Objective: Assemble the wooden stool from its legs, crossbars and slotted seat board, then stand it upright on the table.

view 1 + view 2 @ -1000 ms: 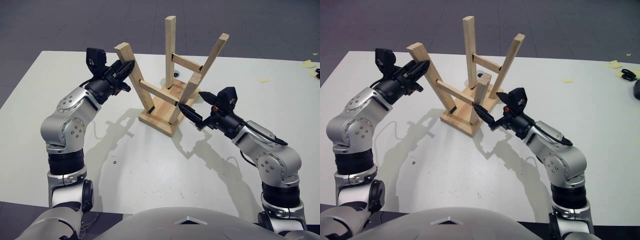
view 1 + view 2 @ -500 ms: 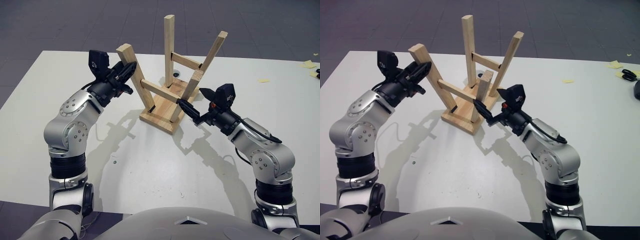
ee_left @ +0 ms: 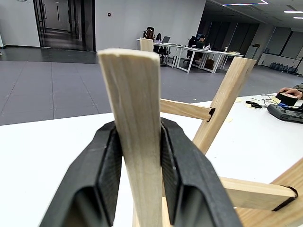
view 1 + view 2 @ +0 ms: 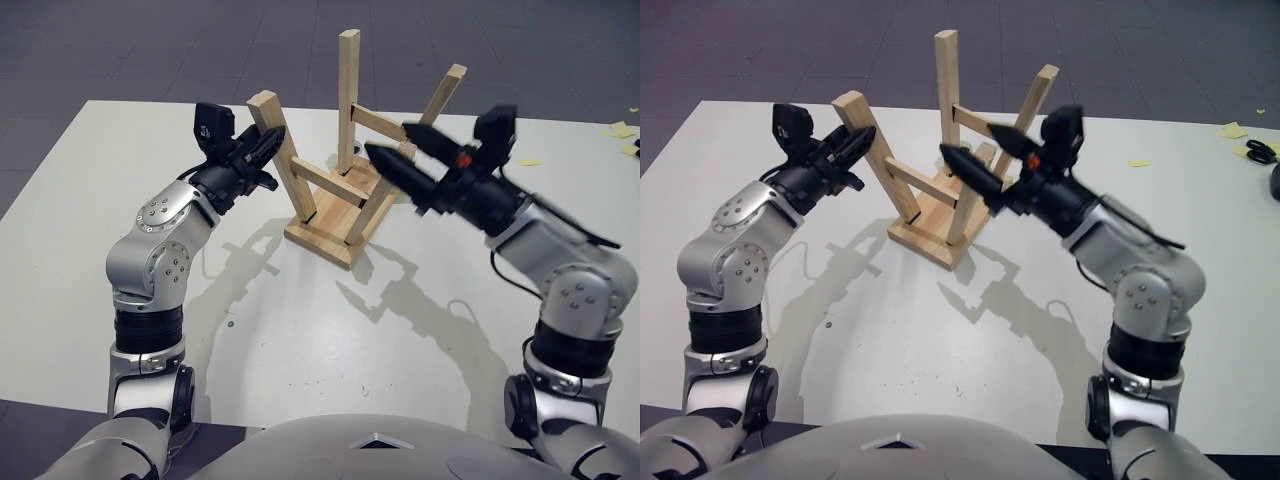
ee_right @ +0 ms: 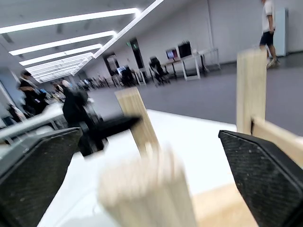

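Between the left jaws, which are pressed against two opposite faces, the upper end of the near-left leg (image 3: 136,123) is pinched. The right jaws are spread on either side of the top of the near-right leg (image 4: 368,212) and are not closed on it. Outward from there, the stool (image 4: 345,180) is seen upside down near the middle of the counter (image 4: 300,330), with the seat board (image 4: 322,238) lying flat on the surface and all four legs pointing up and splaying slightly. One crossbar (image 4: 325,182) is fitted between the two near legs and another (image 4: 378,122) between the two far ones. The assembly is judged nearly or wholly done, though it cannot be told whether every joint is pushed fully home. What is left is for the stool to be turned over and stood on its legs. The leg feet are held by the seat board, and the crossbar ends by dark notches in the legs.
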Tool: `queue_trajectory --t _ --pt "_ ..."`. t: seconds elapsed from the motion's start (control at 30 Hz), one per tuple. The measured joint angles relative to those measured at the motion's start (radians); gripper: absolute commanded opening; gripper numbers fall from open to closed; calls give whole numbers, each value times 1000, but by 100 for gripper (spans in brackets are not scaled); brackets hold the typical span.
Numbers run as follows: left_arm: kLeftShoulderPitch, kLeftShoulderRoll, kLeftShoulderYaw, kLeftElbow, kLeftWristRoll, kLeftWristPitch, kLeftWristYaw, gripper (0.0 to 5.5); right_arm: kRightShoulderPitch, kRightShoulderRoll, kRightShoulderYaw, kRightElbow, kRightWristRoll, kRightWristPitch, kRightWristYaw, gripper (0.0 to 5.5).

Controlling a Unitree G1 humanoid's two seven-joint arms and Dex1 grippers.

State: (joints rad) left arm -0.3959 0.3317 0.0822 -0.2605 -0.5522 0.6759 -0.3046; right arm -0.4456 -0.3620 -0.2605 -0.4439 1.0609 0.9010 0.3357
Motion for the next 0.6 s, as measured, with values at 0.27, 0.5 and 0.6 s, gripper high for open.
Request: queue_trajectory --t 0.27,0.5,0.6 --pt "-31 5 -12 38 11 -14 -36 104 -419 1 -49 379 6 -98 -59 540" --pt "-45 30 -68 48 14 -47 -153 104 -421 -12 154 607 -300 -267 150 540" --pt "-54 33 -110 47 7 -65 -224 104 -370 -6 192 611 -349 -283 213 540"
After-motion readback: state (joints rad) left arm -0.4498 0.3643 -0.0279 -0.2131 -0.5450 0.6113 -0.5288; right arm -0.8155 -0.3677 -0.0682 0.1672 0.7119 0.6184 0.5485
